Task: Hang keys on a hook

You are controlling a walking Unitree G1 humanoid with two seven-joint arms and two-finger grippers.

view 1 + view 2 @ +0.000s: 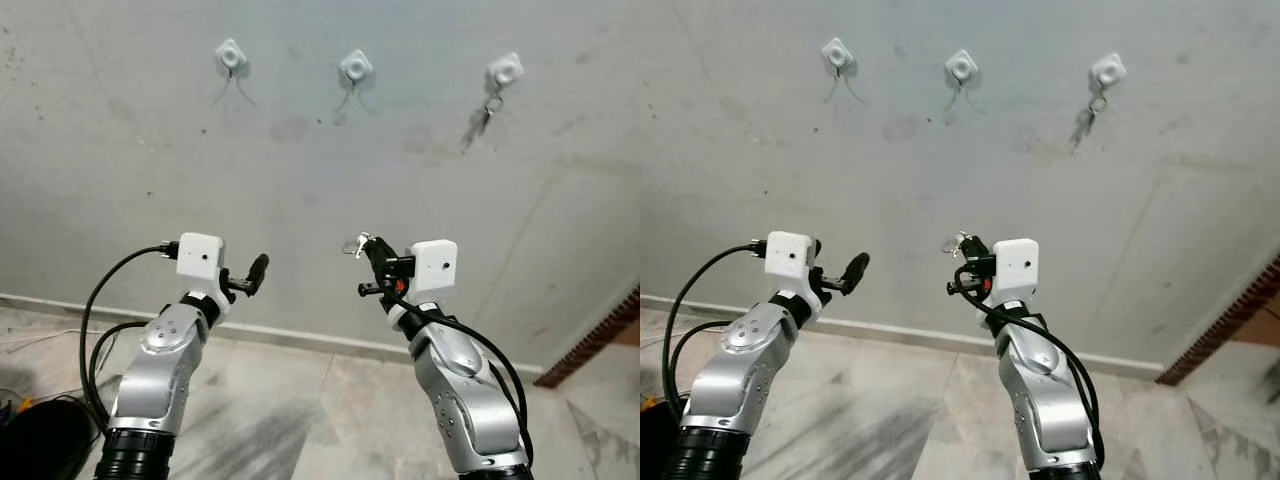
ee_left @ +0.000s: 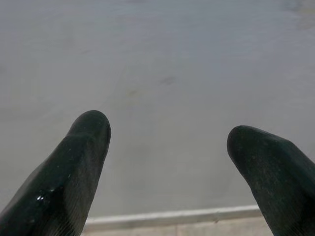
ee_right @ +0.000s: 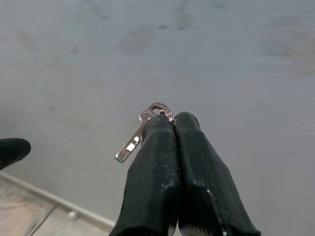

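Observation:
Three white hooks are fixed high on the grey wall: a left hook (image 1: pixel 230 55), a middle hook (image 1: pixel 356 68) and a right hook (image 1: pixel 504 72). A set of keys (image 1: pixel 490 108) hangs from the right hook. My right gripper (image 1: pixel 366 247) is raised in front of the wall, well below the middle hook, and is shut on a small silver key (image 3: pixel 140 132) that sticks out past its fingertips. My left gripper (image 1: pixel 259 267) is held up at about the same height, open, with nothing between its fingers (image 2: pixel 83 162).
A pale skirting strip (image 1: pixel 300 338) runs along the foot of the wall above a tiled floor (image 1: pixel 300 420). A red brick edge (image 1: pixel 600 340) shows at the lower right. Black cables (image 1: pixel 100 310) loop beside my left arm.

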